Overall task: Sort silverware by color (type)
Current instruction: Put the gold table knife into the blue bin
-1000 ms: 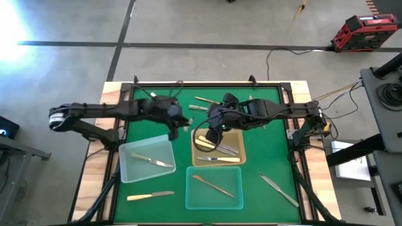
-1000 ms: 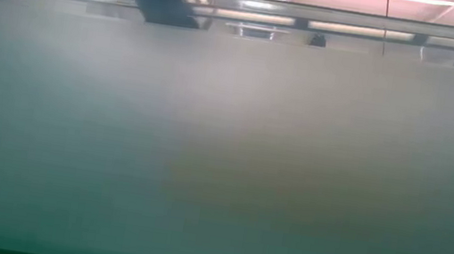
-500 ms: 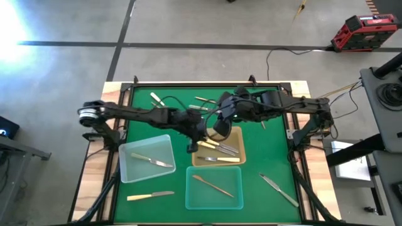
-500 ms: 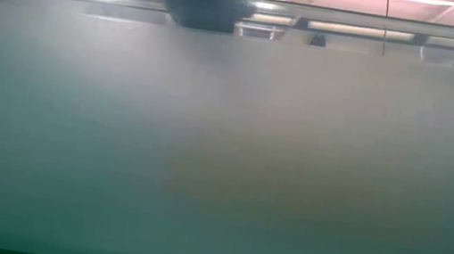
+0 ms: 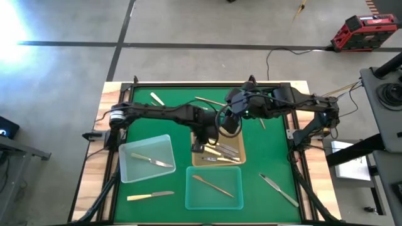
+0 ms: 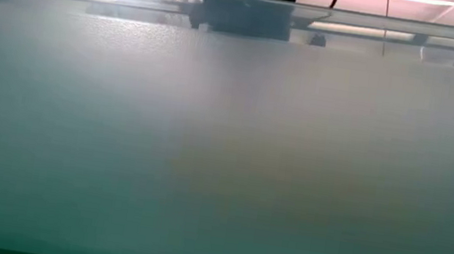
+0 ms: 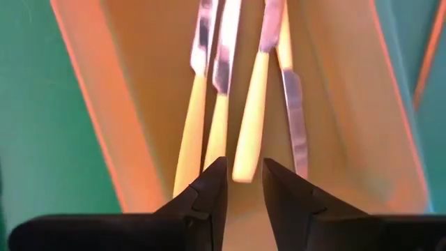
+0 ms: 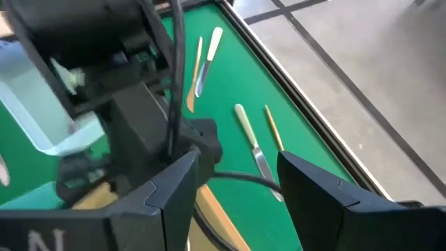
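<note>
The left gripper (image 7: 242, 183), jaws narrowly parted and empty, hangs over the amber tray (image 5: 237, 143) holding cream-handled knives (image 7: 252, 111). The right gripper (image 8: 237, 174), open and empty, hovers behind that tray. Judged step: a delivery here; next, fetch a loose knife (image 5: 151, 196) from the mat.

The right tool (image 8: 233, 192), fingers parted, hangs above the green tabletop (image 8: 293, 118). Beyond it, the left arm (image 8: 118, 90) partly hides a translucent tray (image 8: 31, 118). Four silverware pieces (image 8: 251, 143) lie on the green, near its edge.
</note>
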Motion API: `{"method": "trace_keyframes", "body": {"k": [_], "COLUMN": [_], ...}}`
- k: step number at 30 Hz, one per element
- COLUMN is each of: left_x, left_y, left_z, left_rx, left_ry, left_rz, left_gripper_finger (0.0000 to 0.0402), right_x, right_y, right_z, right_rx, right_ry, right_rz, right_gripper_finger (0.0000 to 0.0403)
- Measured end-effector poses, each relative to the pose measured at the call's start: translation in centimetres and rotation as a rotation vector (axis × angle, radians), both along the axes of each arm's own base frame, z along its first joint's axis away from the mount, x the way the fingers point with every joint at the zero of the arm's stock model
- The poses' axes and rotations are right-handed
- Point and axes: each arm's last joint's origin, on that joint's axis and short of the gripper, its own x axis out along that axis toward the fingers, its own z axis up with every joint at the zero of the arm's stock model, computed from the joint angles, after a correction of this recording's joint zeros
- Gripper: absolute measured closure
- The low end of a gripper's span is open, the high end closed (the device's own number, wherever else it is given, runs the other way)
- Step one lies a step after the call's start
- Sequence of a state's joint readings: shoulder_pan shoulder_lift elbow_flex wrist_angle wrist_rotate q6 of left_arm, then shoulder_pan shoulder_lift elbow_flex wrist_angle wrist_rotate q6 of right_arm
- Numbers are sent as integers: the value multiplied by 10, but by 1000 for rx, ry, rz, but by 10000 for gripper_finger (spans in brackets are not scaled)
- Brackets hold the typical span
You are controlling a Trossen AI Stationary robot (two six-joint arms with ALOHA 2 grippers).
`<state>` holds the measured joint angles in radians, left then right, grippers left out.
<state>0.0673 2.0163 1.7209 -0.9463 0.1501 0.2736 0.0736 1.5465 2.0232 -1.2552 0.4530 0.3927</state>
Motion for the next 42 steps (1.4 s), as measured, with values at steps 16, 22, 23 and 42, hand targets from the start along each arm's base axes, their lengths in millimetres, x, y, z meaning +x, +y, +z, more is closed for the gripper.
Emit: {"method": "trace_keyframes", "body": {"k": [16, 22, 23, 42], "left_x": [-105, -157, -164, -196], "left_y": [60, 79, 82, 146], "left_z": [52, 43, 42, -15], "left_rx": [113, 182, 188, 189], "left_ry": [58, 90, 88, 244], "left_rz": [237, 321, 325, 314], "left_gripper_finger": [327, 326, 326, 326], "right_x": [-9, -10, -10, -5], "right_y": [-1, -1, -1, -1], "right_z": [-6, -7, -7, -18], "right_rx": [-11, -14, -18, -27], "right_ry": [113, 129, 131, 158], "right_rz": [-2, 1, 5, -15], "right_gripper_finger": [213, 213, 213, 213]}}
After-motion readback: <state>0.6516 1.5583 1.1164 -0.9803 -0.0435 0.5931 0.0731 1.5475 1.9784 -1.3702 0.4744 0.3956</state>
